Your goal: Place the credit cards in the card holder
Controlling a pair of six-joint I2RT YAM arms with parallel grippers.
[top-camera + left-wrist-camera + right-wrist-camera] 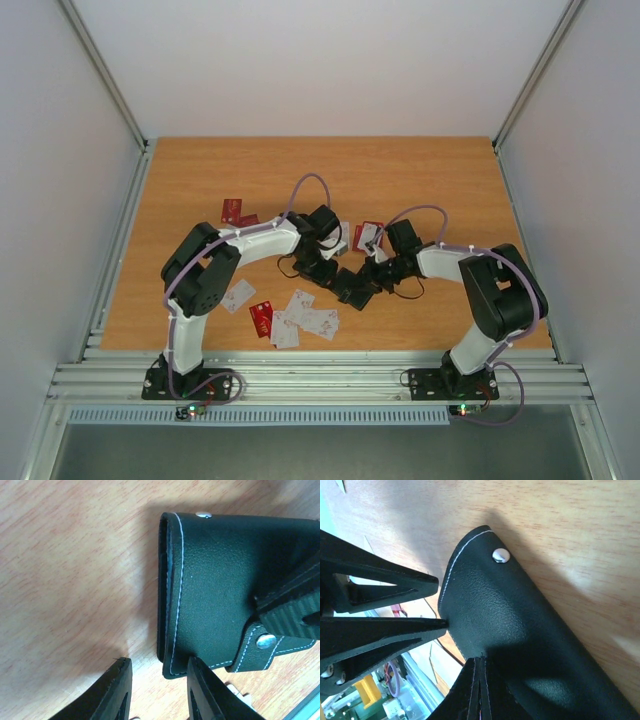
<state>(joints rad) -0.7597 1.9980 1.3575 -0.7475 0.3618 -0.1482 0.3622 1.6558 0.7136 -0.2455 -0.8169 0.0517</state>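
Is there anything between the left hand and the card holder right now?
Nothing visible. The holder lies right at the open fingers of the left hand; no card or other thing shows between them. The right hand pinches the holder's other end, away from that gap.

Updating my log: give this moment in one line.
right gripper: shut on black stitched card holder; left gripper: open at its edge; red and white credit cards: loose on table

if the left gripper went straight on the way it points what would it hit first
Most likely the card holder: its stitched edge lies just ahead of the left gripper, one finger by its corner. Depth is unclear, so it might pass over.
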